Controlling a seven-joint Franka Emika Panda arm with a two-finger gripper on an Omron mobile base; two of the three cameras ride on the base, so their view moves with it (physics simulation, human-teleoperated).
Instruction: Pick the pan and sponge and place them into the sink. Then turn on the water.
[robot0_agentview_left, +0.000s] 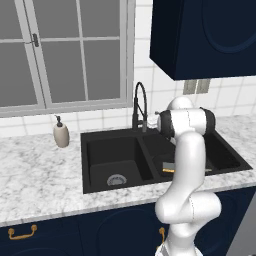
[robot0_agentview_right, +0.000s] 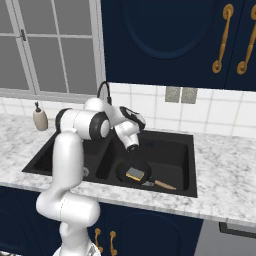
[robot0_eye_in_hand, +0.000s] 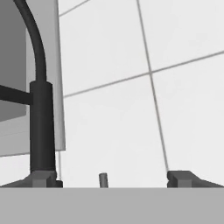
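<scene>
- The pan (robot0_agentview_right: 134, 172) lies on the floor of the sink's (robot0_agentview_right: 185, 137) right basin, with its wooden handle pointing toward about 4 o'clock in the right base view.
- The sponge (robot0_agentview_right: 134, 174) rests inside the pan, yellow side showing, so both things are already down in the sink.
- In the left base view the sponge (robot0_agentview_left: 168, 167) peeks out from behind the arm, low in the right basin of the sink (robot0_agentview_left: 95, 165).
- Judged from this, the placing half of the task is done; the water is what remains.
- No stream falls from the faucet (robot0_agentview_left: 140, 105) in either base view, so the water appears to be off.
- The hand (robot0_agentview_right: 132, 146) hangs above the right basin, at roughly 12 o'clock from the pan, and nothing is seen in it.
- In the hand view both fingertips (robot0_eye_in_hand: 186, 178) stand far apart at the bottom edge, so the jaws are wide open and empty.
- The same view faces the white wall tiles (robot0_eye_in_hand: 131, 87), with the faucet's dark upright neck (robot0_eye_in_hand: 41, 127) at about 9 o'clock and a small grey stub (robot0_eye_in_hand: 103, 179) at 6 o'clock; what that stub is cannot be told.
- The soap bottle (robot0_agentview_left: 61, 133) stands on the marble worktop (robot0_agentview_left: 35, 170), left of the sink, well apart from the work.
- Likely next step: reach the faucet's lever and turn it.
</scene>
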